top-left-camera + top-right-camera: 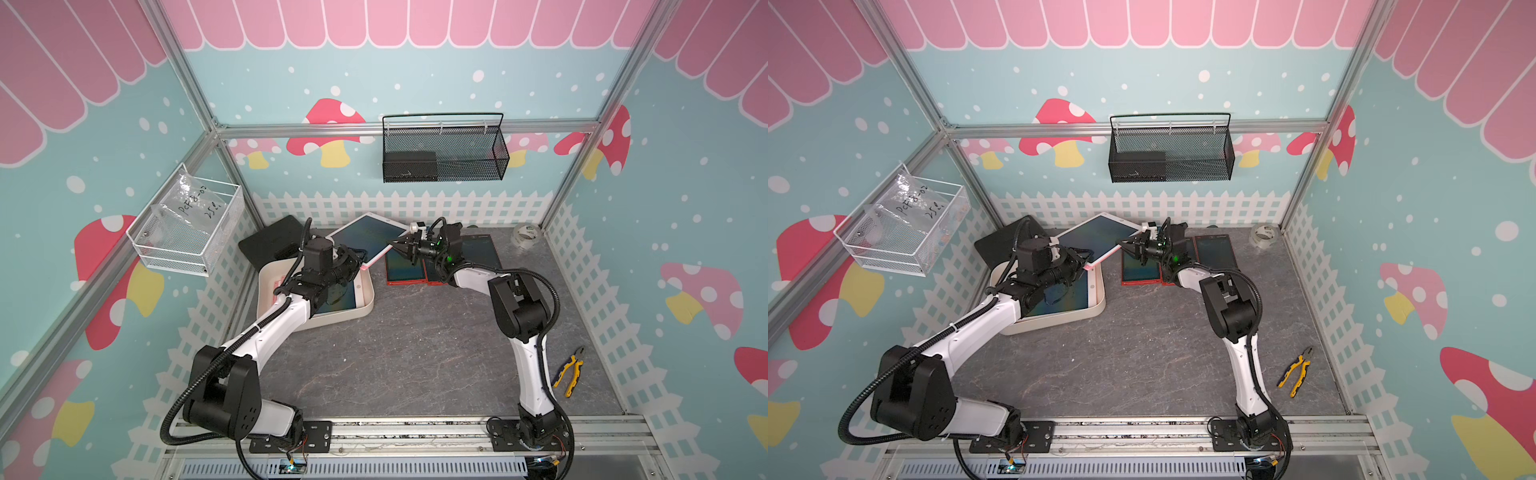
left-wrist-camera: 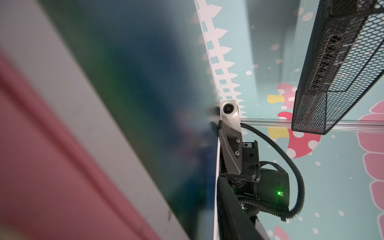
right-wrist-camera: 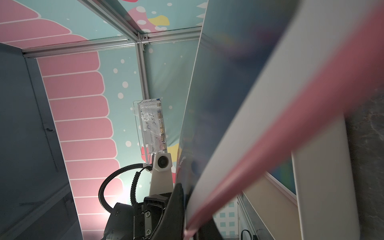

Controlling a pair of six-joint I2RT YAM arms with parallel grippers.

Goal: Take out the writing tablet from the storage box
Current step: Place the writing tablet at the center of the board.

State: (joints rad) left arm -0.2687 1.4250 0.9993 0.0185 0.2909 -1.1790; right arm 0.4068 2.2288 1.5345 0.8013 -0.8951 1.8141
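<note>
Top views show both arms reaching inward, right pincer (image 1: pixel 395 245) clamped on the writing tablet (image 1: pixel 365 235), left pincer (image 1: pixel 356 261) state unclear.

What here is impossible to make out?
- Left pincer: in both top views the jaws show past its own wrist; grip on the raised tablet unclear.
- Second tablet in the storage box: mostly under the left arm.
- Dark block in the black basket: veiled by mesh.
- Wrist views: raised tablet blurred.
</note>
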